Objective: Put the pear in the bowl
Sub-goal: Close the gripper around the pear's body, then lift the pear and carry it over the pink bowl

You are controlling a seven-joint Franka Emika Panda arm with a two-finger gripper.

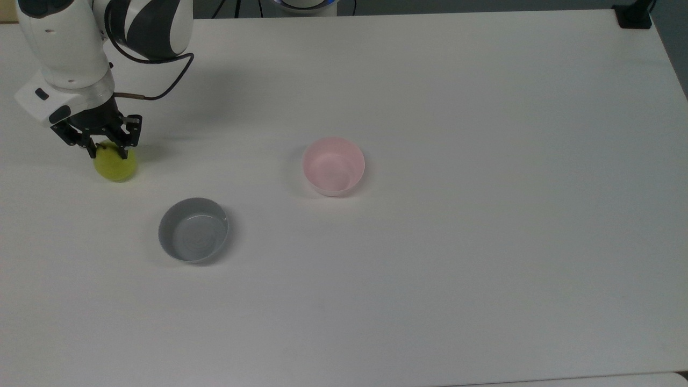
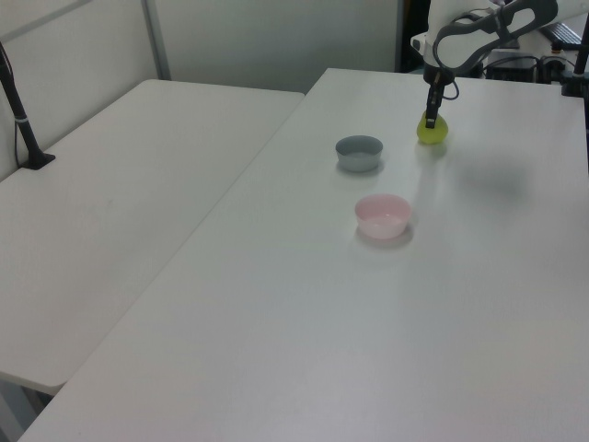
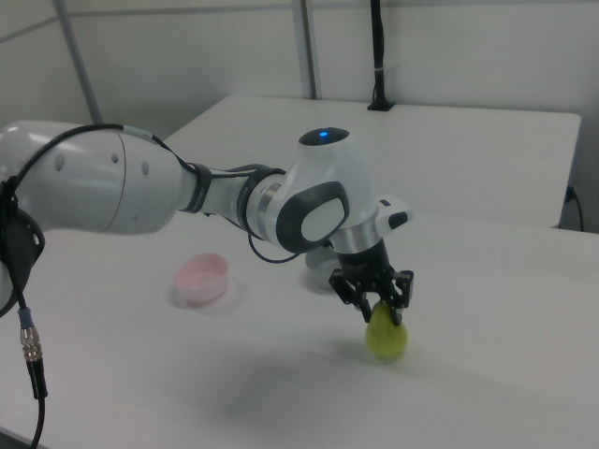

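While the pear (image 1: 114, 165) rests on the white table (image 1: 457, 242) at the top view's far left, the gripper (image 1: 107, 152) sits over its top, fingers narrowed against the upper part of the fruit. Well apart to the top view's right stands the pink bowl (image 1: 333, 165); a grey bowl (image 1: 193, 230) sits between, nearer the camera

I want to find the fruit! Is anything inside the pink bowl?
No, the pink bowl looks empty. The pear sits on the table, under the gripper, which covers its top.
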